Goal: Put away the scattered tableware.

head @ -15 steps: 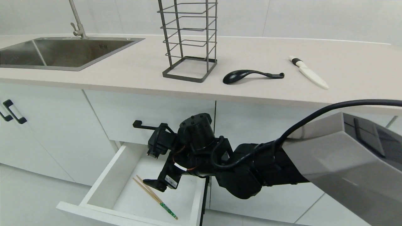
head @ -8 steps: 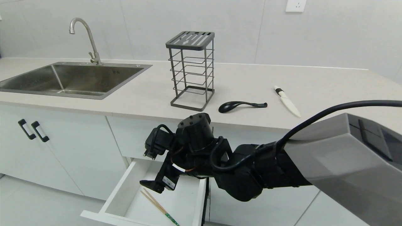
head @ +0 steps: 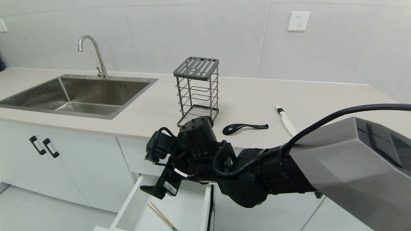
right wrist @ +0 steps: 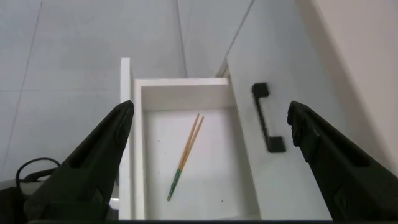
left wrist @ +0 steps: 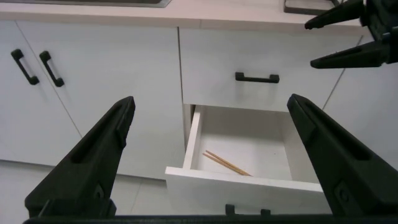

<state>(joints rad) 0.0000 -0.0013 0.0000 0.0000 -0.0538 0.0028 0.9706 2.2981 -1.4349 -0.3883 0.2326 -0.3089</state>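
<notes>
Left gripper (left wrist: pixel 209 99), right gripper (right wrist: pixel 209 106) both gaping; two chopsticks (right wrist: pixel 185 155) lying in drawer (right wrist: pixel 126 124) under right fingers (right wrist: pixel 93 163); one spoon (head: pixel 239 127), one knife (head: pixel 285 120) beyond

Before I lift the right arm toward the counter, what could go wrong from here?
1. The right gripper hangs open over the open drawer, close under the counter; a straight lift may clip the counter's front edge.
2. The spoon lies near the rack; wide-open fingers could knock the rack.
3. The knife is partly hidden behind the arm, so a sweep across could push it unseen.
</notes>
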